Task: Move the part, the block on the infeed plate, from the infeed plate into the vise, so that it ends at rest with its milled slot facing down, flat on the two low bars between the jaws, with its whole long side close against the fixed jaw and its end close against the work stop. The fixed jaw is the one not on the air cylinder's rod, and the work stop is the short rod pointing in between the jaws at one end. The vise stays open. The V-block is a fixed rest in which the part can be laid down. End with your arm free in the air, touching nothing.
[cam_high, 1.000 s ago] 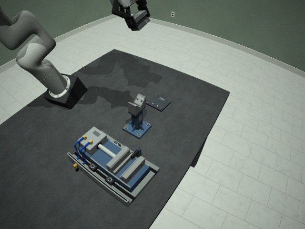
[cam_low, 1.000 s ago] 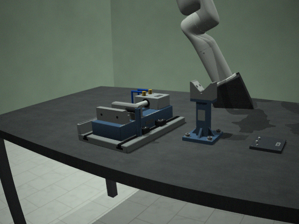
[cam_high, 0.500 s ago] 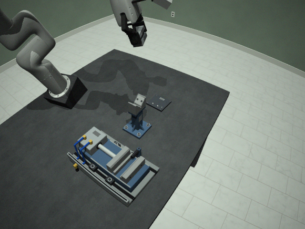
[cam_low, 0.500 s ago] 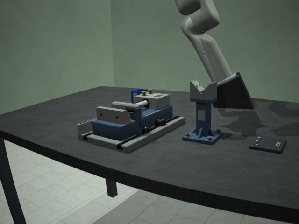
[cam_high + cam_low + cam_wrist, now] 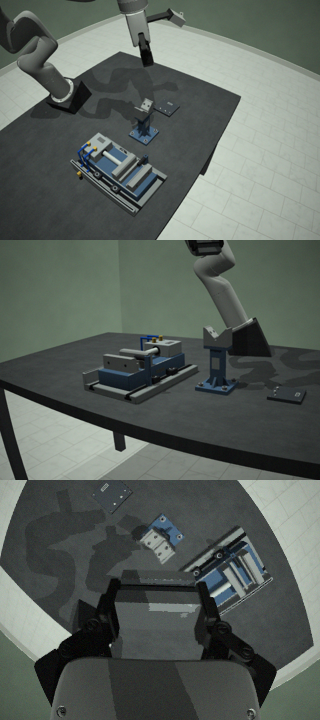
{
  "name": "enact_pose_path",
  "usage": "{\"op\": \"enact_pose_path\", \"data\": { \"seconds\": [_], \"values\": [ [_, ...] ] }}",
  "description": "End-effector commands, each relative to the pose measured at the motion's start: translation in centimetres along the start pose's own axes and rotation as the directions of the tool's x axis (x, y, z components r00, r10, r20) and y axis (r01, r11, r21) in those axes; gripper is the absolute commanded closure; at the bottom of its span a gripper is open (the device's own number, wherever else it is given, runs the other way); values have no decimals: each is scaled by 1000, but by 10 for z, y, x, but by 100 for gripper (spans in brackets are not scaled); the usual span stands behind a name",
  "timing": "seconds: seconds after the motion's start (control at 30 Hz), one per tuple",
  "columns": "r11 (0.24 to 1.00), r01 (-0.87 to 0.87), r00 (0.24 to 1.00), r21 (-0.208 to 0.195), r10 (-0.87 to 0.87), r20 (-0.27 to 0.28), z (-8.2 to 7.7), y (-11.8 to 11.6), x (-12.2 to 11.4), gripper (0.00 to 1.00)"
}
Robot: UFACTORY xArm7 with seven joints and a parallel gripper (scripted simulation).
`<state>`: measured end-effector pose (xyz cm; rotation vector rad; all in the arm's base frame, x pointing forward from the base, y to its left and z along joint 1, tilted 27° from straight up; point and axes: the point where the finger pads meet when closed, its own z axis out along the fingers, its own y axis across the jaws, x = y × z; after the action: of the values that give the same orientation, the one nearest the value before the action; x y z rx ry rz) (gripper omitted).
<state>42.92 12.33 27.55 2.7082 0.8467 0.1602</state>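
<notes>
My gripper [image 5: 146,59] hangs high above the far side of the table and is shut on the part, a grey block [image 5: 159,620] that fills the space between the fingers in the wrist view. The block is hard to make out in the top view, where the fingers are seen edge-on. The infeed plate [image 5: 166,106] lies flat and bare; it also shows in the exterior view [image 5: 286,394] and the wrist view [image 5: 111,492]. The vise [image 5: 120,168] stands open with nothing between its jaws. The V-block [image 5: 145,106] on its blue stand is bare.
The arm's base [image 5: 67,94] sits at the far left of the table. The vise's air cylinder [image 5: 102,147] with blue hoses is at its left end. The short work stop [image 5: 142,160] points in between the jaws.
</notes>
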Motion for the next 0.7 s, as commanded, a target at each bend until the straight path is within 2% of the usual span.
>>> {"op": "enact_pose_path", "data": {
  "seconds": [0.0, 0.4, 0.47, 0.67],
  "values": [
    [995, 100, 995, 0, -100, 20, 14, 0, 0, 100],
    [932, 362, 927, 20, -362, 103, 59, -3, -9, 100],
    [932, 362, 927, 20, -362, 103, 59, -3, -9, 100],
    [885, 464, 875, 36, -464, 136, 78, -5, -14, 100]
  ]
}}
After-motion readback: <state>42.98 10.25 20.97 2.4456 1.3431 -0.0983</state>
